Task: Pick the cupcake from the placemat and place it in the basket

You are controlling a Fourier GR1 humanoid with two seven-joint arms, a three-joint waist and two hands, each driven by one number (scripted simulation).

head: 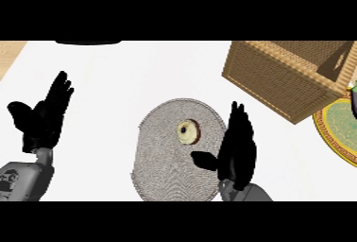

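— Grey woven stuff, that round placemat (pixel 174 163) on the white bench (pixel 140 75); where does the cupcake sit on it?

— The small cream cupcake with a brown rim (pixel 187 132) lies on the upper right part of the mat, seen from above, and nothing has hold of it.

— And the right hand (pixel 237 151)?

— Black, fingers straight and pointing away from the robot, thumb spread toward the mat. It stands over the mat's right edge, just beside the cupcake, gripping nothing. I cannot tell whether it touches the mat.

— The left one?

— The left hand (pixel 43 116) shows near the view's left edge, fingers up and relaxed, holding nothing, well apart from the mat.

— Where is the basket?

— The tan wicker basket (pixel 279 78), box-shaped, sits at the upper right, beyond the right hand and apart from the mat. Just beside it, at the right edge, lies a round plate with a green middle and a yellow patterned rim (pixel 335 127), partly cut off by the view.
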